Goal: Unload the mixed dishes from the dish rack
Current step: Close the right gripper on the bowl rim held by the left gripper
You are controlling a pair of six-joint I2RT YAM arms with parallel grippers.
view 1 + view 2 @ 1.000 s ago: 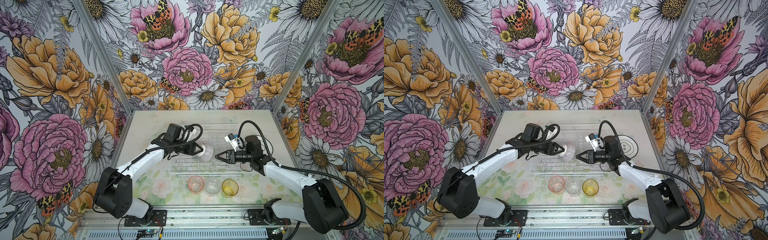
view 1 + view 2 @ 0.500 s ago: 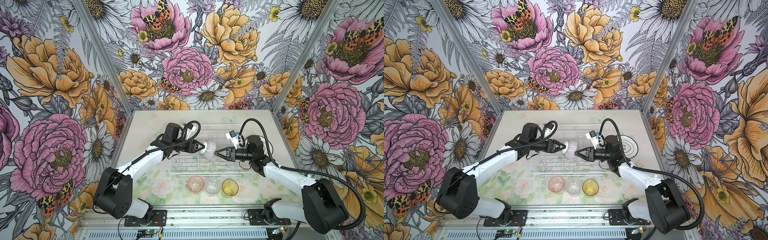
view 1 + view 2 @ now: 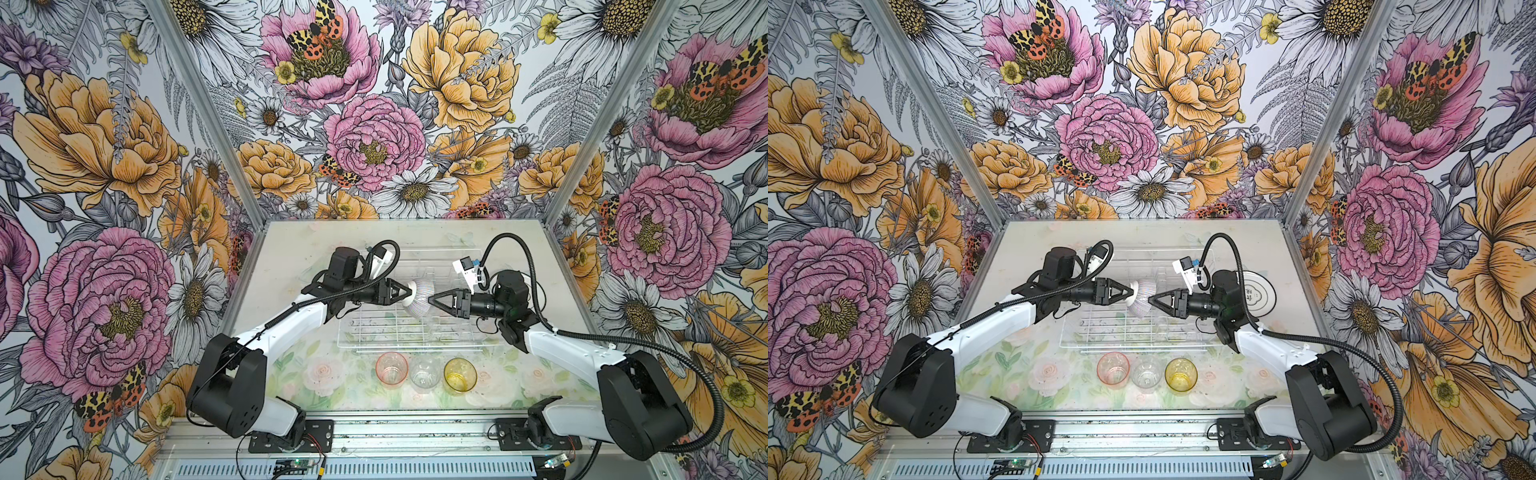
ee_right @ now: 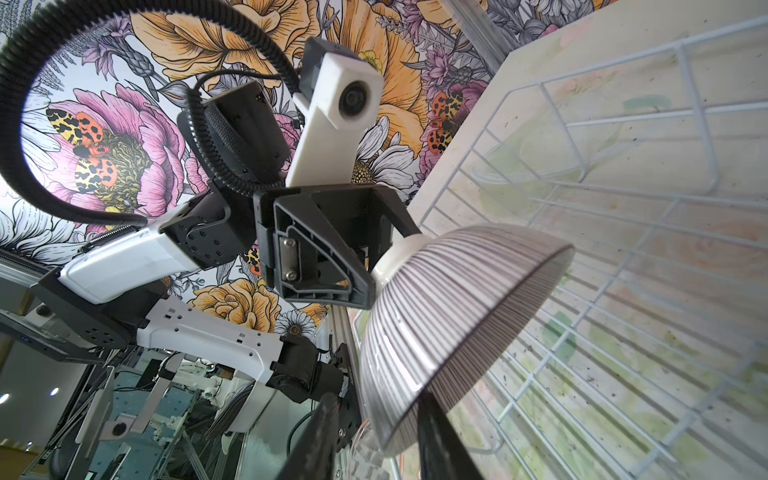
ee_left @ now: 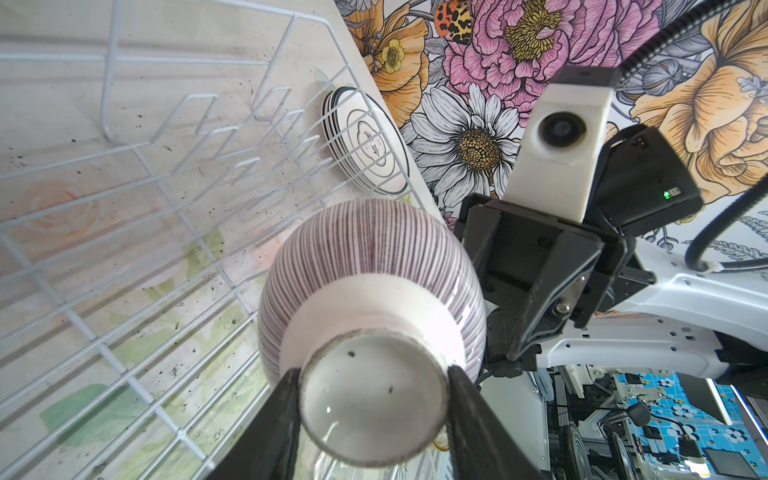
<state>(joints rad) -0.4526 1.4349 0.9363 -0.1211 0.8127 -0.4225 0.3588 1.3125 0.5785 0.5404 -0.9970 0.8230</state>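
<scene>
The purple-grey striped bowl (image 3: 420, 297) (image 3: 1143, 297) hangs on its side above the white wire dish rack (image 3: 399, 333) (image 3: 1121, 333). My left gripper (image 3: 409, 293) (image 5: 373, 374) is shut on the bowl's (image 5: 370, 266) white foot ring. From the opposite side my right gripper (image 3: 432, 298) (image 4: 376, 401) stands open astride the bowl's rim (image 4: 457, 324), one finger inside and one outside with a gap. A stack of white plates (image 3: 1259, 291) (image 5: 365, 141) lies on the table right of the rack. Pink (image 3: 391, 369), clear (image 3: 424, 372) and amber (image 3: 459, 374) tumblers stand in front of it.
The rack's upright prongs (image 5: 232, 137) and raised side wires (image 4: 690, 95) stand just below and behind both grippers. Flowered walls close the table in on three sides. The right arm's black cable (image 3: 511, 249) loops above the plates.
The left gripper has kept hold of the bowl and tilted it a little. The right gripper has risen a little, and its fingers now straddle the rim.
</scene>
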